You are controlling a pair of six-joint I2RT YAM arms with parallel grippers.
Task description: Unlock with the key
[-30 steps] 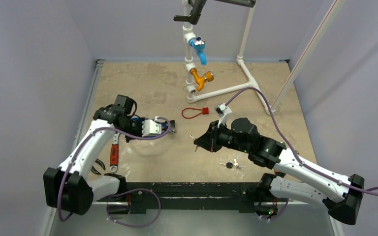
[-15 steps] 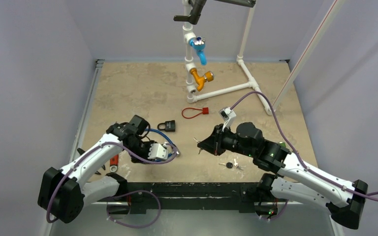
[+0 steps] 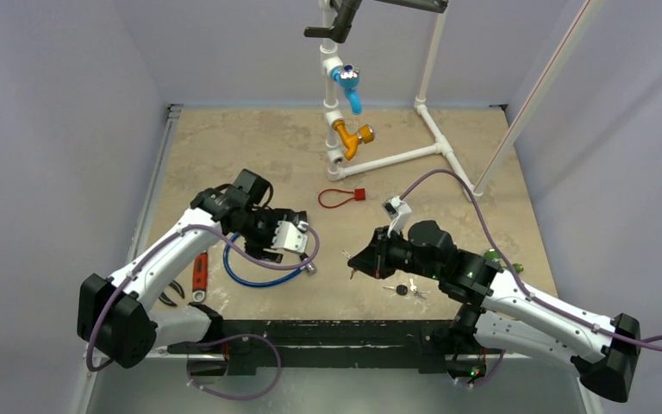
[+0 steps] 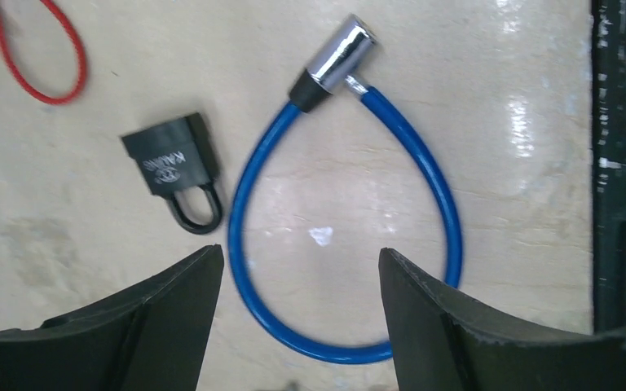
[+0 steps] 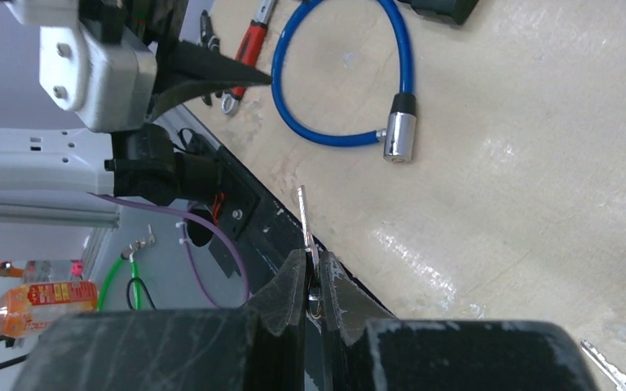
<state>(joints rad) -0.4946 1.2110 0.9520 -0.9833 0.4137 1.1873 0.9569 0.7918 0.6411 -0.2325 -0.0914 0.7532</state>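
Your small silver key [image 5: 305, 220] is pinched in the clenched right gripper [image 5: 311, 265], blade sticking out, near the front edge of the beige table [image 3: 250, 147]; the blue cable lock with the chrome head [image 4: 336, 55] lies looped flat just past it; the left gripper [image 4: 300, 261] hangs over that loop, fingers spread wide, nothing in them; a black padlock [image 4: 171, 159] lies just beside the loop; spare keys [image 3: 407, 290] lie by your right arm.
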